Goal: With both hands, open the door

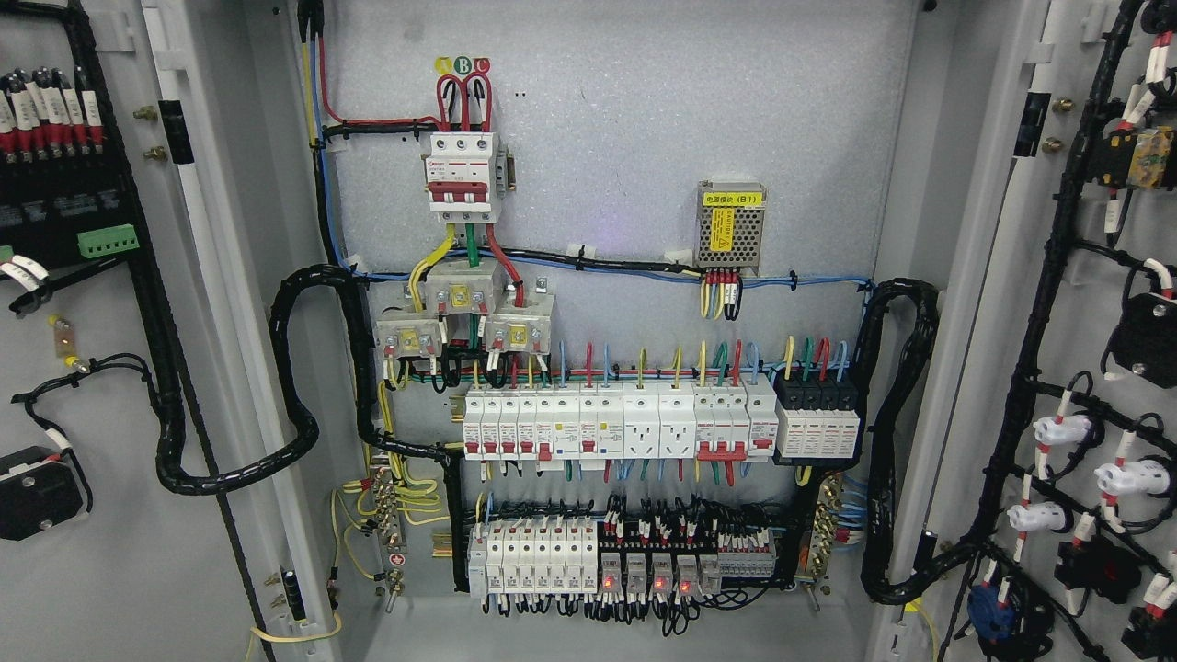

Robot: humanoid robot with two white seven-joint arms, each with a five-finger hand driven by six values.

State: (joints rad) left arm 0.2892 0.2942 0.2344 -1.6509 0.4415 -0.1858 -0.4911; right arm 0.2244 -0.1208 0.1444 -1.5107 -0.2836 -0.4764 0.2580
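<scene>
Doors: both doors of the cabinet stand swung wide. The left door (101, 368) fills the left edge of the frame and the right door (1085, 368) fills the right edge, each showing its inner face.
Task progress: judging by how the doors stand, the opening looks done, with nothing left to pull.
Hands: neither robot hand nor arm shows anywhere in the frame, so whether the fingers are apart or together cannot be told.
Cabinet: a grey metal cabinet (644, 138) faces the camera at the centre, its back panel bare in the upper right.
Inside, top: a main switch (462, 179) sits at upper centre, fed by red wires from above.
Inside, right: a small mesh-covered power supply (731, 225) with a yellow label is mounted right of centre.
Inside, middle: a row of white breakers (621, 421) runs across the centre, with coloured wires entering from above.
Inside, bottom: a lower row of breakers and relays (625, 556) sits near the bottom, some showing small red lights.
Cable loops: thick black wrapped cable bundles (303, 386) curve from the cabinet to each door, probably left slack so that the doors can swing.
Door fittings: the right door carries white and blue parts (1062, 430) wired along a black bundle; the left door holds a green terminal strip (108, 241).
</scene>
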